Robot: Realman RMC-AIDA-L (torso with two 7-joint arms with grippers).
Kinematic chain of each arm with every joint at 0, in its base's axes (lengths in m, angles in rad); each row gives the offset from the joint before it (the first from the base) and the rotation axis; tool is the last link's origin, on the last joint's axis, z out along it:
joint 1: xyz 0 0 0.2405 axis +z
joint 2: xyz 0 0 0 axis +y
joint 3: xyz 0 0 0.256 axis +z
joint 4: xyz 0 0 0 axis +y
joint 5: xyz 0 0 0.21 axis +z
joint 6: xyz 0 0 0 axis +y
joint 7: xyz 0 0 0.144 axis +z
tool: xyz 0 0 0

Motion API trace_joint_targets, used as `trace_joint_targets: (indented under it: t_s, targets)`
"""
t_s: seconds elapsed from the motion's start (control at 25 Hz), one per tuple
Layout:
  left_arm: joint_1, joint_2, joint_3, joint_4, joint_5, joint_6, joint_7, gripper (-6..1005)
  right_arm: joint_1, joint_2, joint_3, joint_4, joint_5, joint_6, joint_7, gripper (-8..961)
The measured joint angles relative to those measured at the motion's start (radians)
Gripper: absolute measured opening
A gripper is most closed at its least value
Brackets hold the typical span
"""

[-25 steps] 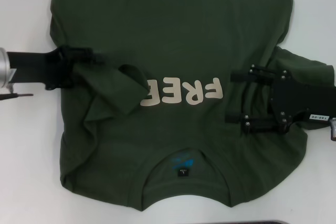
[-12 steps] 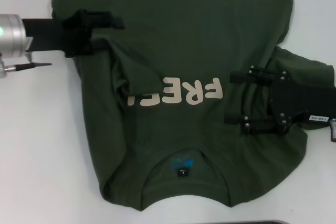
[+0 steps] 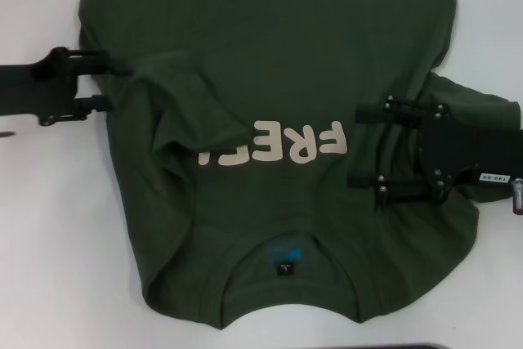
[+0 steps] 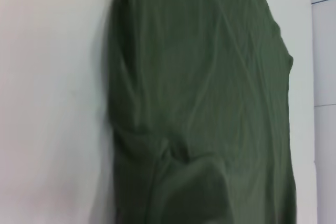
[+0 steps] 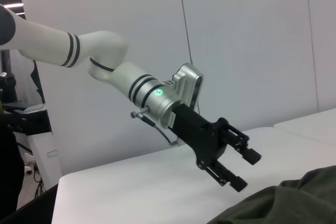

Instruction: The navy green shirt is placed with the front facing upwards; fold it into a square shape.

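The dark olive-green shirt (image 3: 270,30) lies front up on the white table (image 3: 49,243), with its collar and neck label (image 3: 283,268) nearest me. Its left sleeve and side are folded inward and cover the end of the cream lettering (image 3: 278,146). My left gripper (image 3: 114,85) is open and empty at the shirt's left edge. It also shows in the right wrist view (image 5: 245,170), raised just above the cloth (image 5: 294,198). My right gripper (image 3: 358,145) is open over the shirt's right side, next to the lettering. The left wrist view shows wrinkled shirt fabric (image 4: 210,77) and white table beside it.
White table surface lies on both sides of the shirt. The right sleeve (image 3: 482,104) is bunched under my right arm. A dark strip (image 3: 409,346) runs along the table's near edge. Pale wall panels (image 5: 252,51) stand behind the table.
My left gripper pushed the left sleeve inward over the shirt with open jaws and drew back to the left edge. The right gripper has stayed put.
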Motion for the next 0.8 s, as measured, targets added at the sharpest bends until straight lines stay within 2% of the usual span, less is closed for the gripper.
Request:
trace_joint_targets:
  t_s: [0.16,0.48,0.8]
  targets:
    - [0.012,0.0,-0.031,0.03,-0.032,0.097,0.039,690,0.001,-0.001,0.0,0.0,0.0,0.0,0.0,916]
    - [-0.006,-0.044,0.056,0.034,-0.006,0.151,0.05,690,0.001,-0.002,0.0,0.0,0.001,0.003,0.0,916]
    - [0.03,-0.04,0.046,0.036,-0.004,0.15,0.069,690,-0.005,-0.004,0.0,0.0,0.001,0.001,0.0,916]
